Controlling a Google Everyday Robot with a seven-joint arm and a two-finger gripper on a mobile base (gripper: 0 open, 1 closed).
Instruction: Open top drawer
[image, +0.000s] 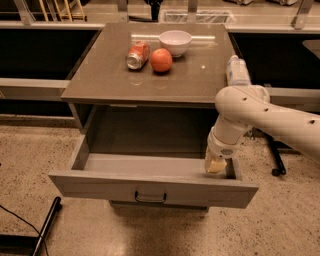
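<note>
The top drawer (150, 185) is pulled well out from under the grey-brown tabletop; its flat front panel has a small dark loop handle (150, 198) at centre, and its inside shows bare. My gripper (216, 165) hangs from the white arm (260, 115) at the drawer's right end, its pale tip just inside the drawer behind the front panel. It is apart from the handle, well to the right of it.
On the tabletop (190, 80) lie a toppled red can (138, 54), an orange fruit (161, 60) and a white bowl (175, 42). A plastic bottle (237, 71) stands at the right edge. A dark pole (45, 225) lies on the speckled floor at the lower left.
</note>
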